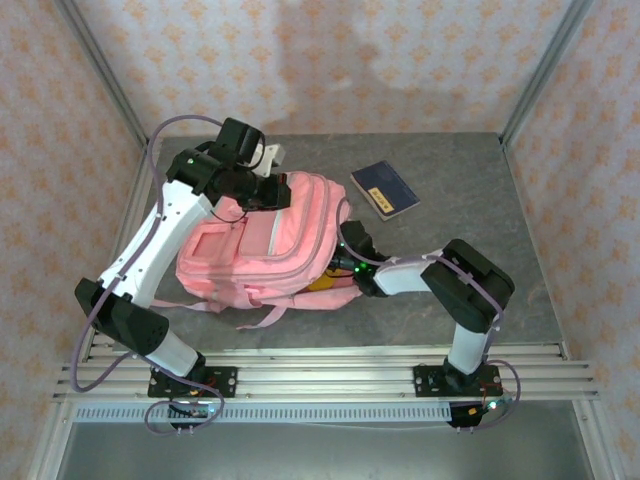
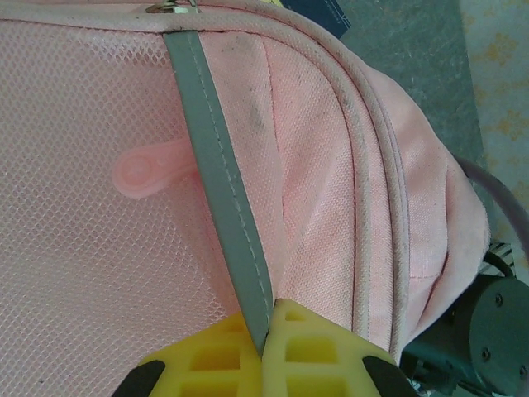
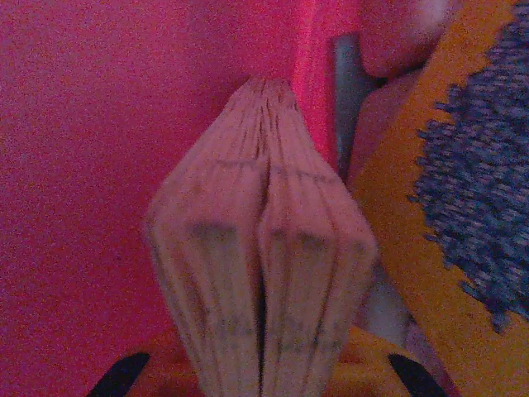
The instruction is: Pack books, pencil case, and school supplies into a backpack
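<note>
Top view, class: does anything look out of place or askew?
A navy book lies alone on the table, skewed to its edges, apart from the pink backpack and still unpacked. Nothing looks spilled or damaged.

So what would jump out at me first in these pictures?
The big pink backpack lying on the table. The left gripper pinches its grey strip, while the right gripper, holding a book, is deep in its pink-lit inside beside a yellow book. A navy book lies alone at the back, a little right of centre.
</note>
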Tool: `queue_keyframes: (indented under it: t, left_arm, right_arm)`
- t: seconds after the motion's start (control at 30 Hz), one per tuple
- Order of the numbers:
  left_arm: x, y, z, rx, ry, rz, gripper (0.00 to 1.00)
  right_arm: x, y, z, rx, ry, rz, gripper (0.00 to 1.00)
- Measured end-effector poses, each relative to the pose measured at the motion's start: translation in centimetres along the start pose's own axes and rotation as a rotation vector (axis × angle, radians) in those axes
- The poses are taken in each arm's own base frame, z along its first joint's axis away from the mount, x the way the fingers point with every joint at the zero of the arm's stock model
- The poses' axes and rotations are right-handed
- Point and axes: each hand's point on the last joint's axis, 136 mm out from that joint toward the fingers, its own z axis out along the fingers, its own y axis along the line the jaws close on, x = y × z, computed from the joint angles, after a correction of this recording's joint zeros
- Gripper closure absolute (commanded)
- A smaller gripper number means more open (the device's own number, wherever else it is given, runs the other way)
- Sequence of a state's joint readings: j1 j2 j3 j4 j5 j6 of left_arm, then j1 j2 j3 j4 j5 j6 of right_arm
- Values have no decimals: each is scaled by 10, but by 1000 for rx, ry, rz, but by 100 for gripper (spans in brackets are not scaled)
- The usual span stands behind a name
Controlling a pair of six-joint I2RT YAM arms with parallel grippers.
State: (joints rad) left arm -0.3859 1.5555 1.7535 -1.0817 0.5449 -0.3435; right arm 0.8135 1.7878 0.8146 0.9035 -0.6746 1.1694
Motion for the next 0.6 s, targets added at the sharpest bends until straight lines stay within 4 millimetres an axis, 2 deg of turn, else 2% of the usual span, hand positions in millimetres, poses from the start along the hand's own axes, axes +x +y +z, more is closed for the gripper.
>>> queue_keyframes:
  t: [0.17, 0.4, 0.53, 0.6]
  left_arm:
    - [-3, 3, 2, -4, -2, -26, 100]
    - [-13, 20, 5, -51, -27, -81, 100]
    - [-16, 27, 7, -69, -31, -111, 100]
    - [-17, 29, 9, -77, -34, -121, 100]
  right_arm:
    - [-4, 4, 26, 95, -15, -47, 100]
    - [-21, -17, 56, 254, -52, -58, 99]
    - [-23, -23, 67, 301, -69, -60, 86]
    - [-25, -25, 71, 307, -83, -54, 71]
